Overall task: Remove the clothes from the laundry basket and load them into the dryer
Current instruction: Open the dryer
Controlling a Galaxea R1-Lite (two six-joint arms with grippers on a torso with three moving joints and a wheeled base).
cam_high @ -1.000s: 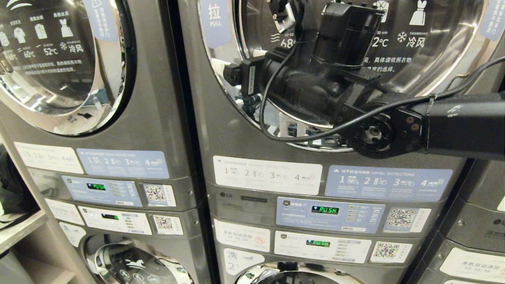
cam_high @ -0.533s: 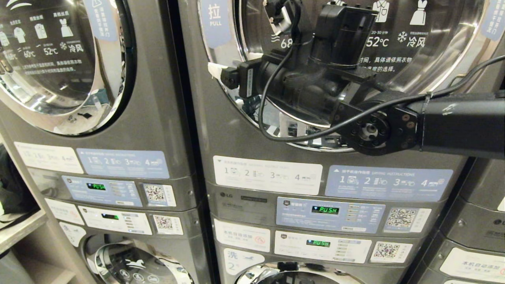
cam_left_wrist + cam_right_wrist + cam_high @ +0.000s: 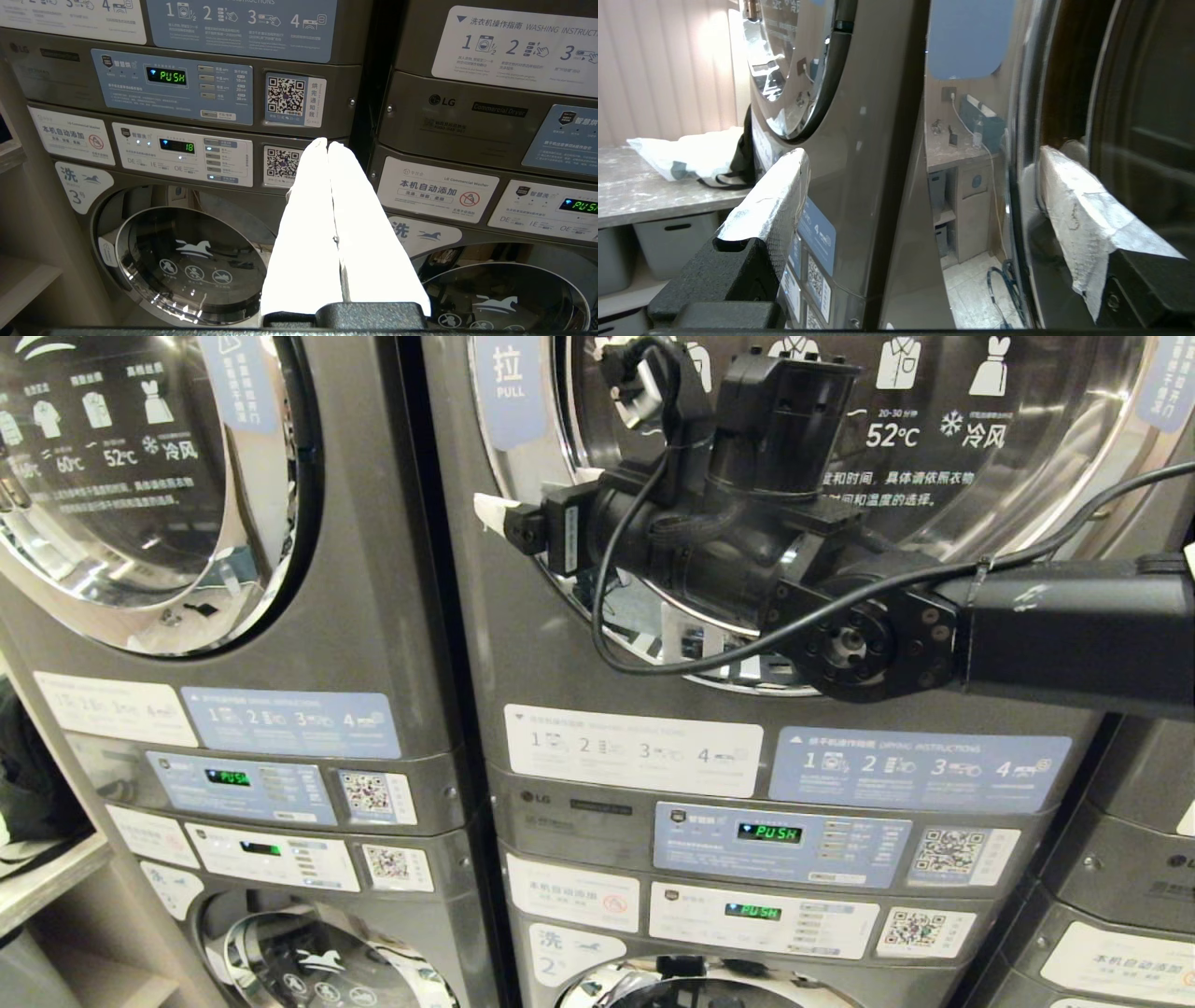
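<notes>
**Opening the dryer door before any loading**

The right gripper [image 3: 495,513] is held at the left rim of the dryer door [image 3: 934,457], just below the blue PULL label [image 3: 509,387], with its jaws spread wide and nothing held. In the right wrist view one finger [image 3: 770,205] lies outside the door rim and the other [image 3: 1073,205] on its glass side. The rim should be straddled squarely before closing, and the door drawn along its hinge arc, not straight out. The left gripper [image 3: 329,224] is parked low, fingers pressed together. Neither clothes nor laundry basket can be identified.
</notes>
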